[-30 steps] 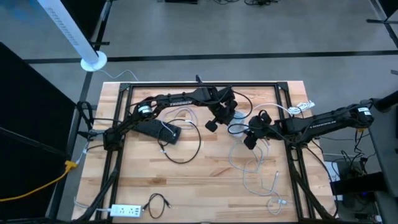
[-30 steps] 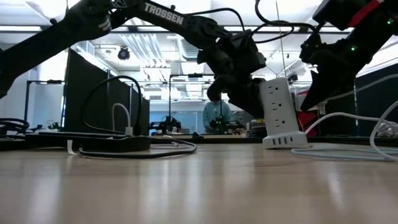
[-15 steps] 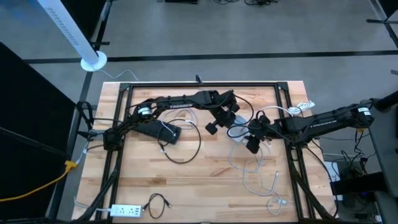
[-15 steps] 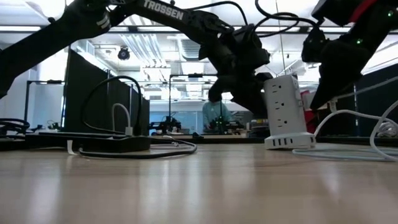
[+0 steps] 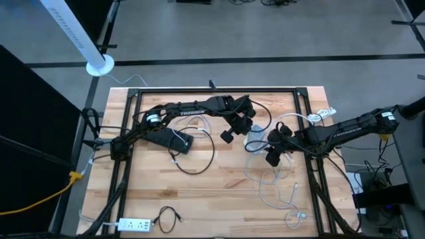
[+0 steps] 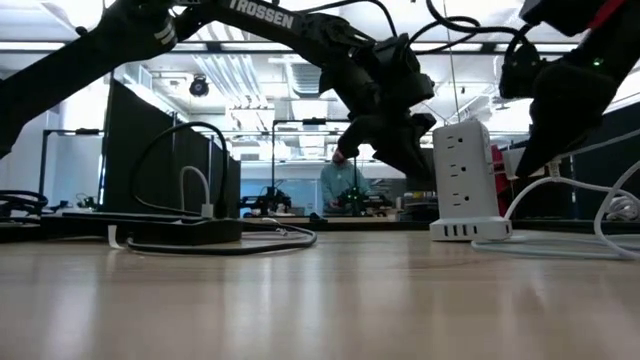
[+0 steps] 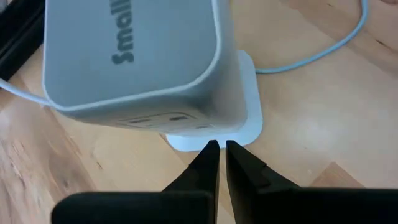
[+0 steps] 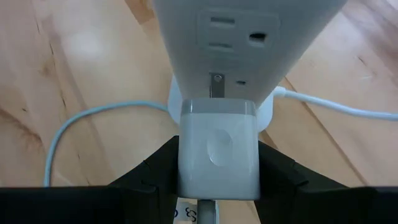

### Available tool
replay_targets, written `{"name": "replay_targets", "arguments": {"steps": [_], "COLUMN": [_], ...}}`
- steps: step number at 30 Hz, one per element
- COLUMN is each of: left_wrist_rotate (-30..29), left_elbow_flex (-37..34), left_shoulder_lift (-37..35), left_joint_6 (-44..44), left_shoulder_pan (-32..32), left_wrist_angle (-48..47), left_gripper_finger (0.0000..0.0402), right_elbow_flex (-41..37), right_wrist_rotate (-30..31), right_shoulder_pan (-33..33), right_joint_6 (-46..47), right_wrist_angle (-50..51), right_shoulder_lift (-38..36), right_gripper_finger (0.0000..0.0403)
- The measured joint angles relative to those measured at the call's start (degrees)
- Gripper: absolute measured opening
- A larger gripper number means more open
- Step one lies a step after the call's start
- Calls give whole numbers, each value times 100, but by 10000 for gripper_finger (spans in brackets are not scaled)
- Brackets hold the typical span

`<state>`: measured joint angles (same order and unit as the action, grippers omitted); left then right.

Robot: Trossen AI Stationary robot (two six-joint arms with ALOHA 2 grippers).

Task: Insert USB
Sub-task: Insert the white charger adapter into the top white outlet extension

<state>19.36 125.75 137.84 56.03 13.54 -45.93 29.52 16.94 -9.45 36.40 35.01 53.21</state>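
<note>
The right pincer (image 8: pixel 216 180) grips a white charger (image 8: pixel 217 155), its prong just entering an outlet on the power tower (image 8: pixel 249 37) standing mid-counter (image 5: pixel 219 199). The left pincer (image 7: pixel 217 163) is clenched empty, tips beside the tower's body on the far side, apparently bracing it. The step looks like seating the plug; next, a straight push with the tower kept upright. The second prong is hidden, and how far the charger is in cannot be made out.
</note>
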Motion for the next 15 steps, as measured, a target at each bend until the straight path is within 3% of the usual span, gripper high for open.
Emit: {"name": "replay_targets", "arguments": {"steps": [6,15], "left_wrist_rotate": [-86,-86], "left_elbow_flex": [0,-4], "left_shoulder_lift": [-4,-7], "left_joint_6": [-68,-113], "left_shoulder_pan": [7,-17], "left_wrist_angle": [186,396], "left_gripper_finger": [0,0], "right_elbow_flex": [-9,-188], "right_wrist_rotate": [404,402], "right_shoulder_pan": [-257,-188], "right_joint_6": [44,7], "right_wrist_angle": [21,-136], "right_shoulder_lift": [0,20], "right_gripper_finger": [142,142]}}
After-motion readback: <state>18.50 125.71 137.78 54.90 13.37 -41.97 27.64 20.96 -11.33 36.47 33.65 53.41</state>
